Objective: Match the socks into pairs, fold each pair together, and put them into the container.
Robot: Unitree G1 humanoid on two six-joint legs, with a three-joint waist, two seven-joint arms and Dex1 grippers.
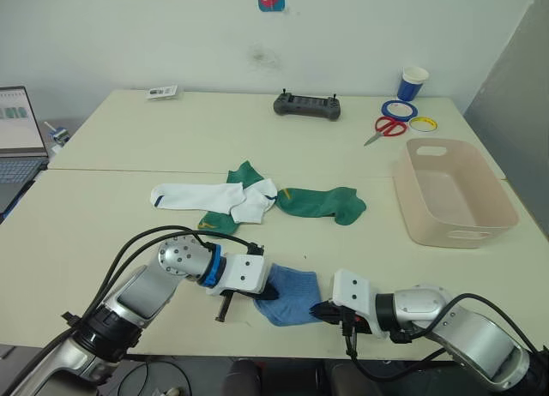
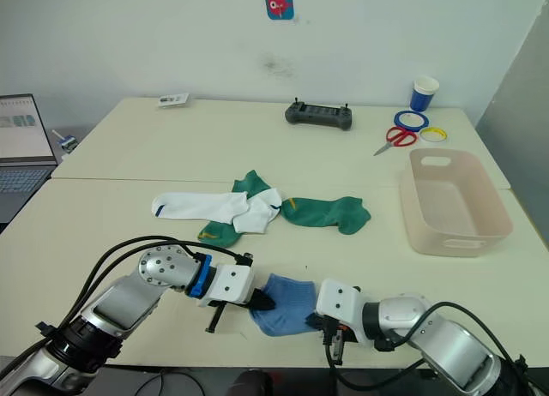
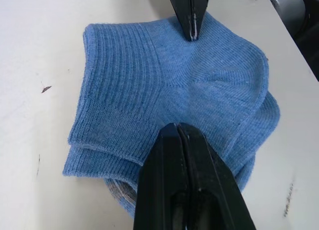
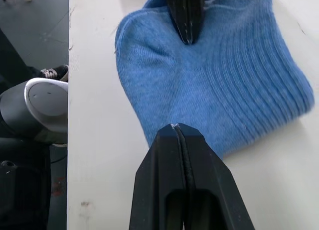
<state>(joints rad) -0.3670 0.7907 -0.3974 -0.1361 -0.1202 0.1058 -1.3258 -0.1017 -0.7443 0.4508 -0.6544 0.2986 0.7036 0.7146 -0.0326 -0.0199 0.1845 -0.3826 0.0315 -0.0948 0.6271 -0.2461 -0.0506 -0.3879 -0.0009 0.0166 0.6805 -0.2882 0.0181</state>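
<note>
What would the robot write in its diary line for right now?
blue pair: folded, near table edge | left gripper: shut on it | right gripper: shut, at its other side | container: empty

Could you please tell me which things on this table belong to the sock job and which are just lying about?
Job:
blue socks, stacked, with the left gripper and right gripper at their edges
white socks
green socks
tub

Lying about:
scissors
tape rolls
paper cup
controller
laptop

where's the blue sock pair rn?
Blue pair lies folded at the table's near edge, between the left gripper and right gripper, both shut at its edges.
</note>
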